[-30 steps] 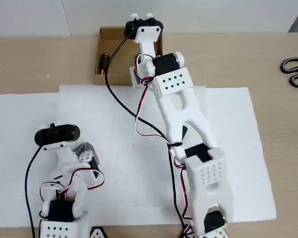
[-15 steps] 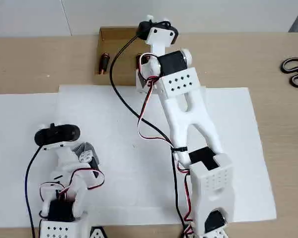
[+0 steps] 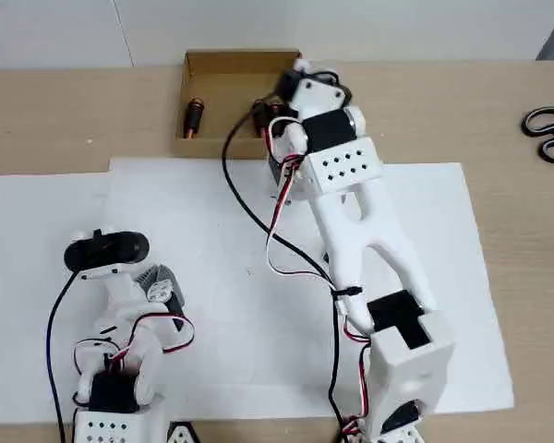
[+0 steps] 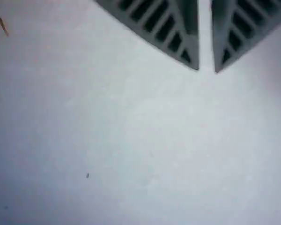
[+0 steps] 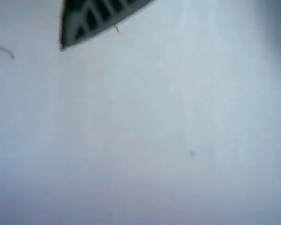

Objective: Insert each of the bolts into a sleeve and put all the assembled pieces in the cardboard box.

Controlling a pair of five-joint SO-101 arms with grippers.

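Hovering at 8 o'clock: the left gripper [image 4: 206, 69], grey and ribbed, points down over the white paper sheet [image 3: 212, 268]. Its jaws are almost together, with a thin slit between them and nothing held.
Paper sheet: flat and white, it covers the middle of the light wooden table [image 3: 55, 111].
Cardboard box: the shallow, open brown cardboard box [image 3: 231, 57] sits at 12 o'clock, just beyond the sheet's far edge.
First piece: a short dark assembled piece [image 3: 193, 117] with a copper-coloured end lies inside the box by its 9 o'clock wall.
Second piece: a second assembled piece [image 3: 258, 116], dark and reddish, lies inside the box toward its 4 o'clock corner, partly crossed by a black cable [image 3: 235, 138].
Right gripper: the right gripper [image 3: 283, 183] sits under the white right arm [image 3: 351, 221], at 5 o'clock of the box, over the sheet's far edge. Whether its jaws are apart or together cannot be told.
Scissors: black-handled scissors [image 3: 549, 129] lie on bare table at 2 o'clock, well apart from the box.
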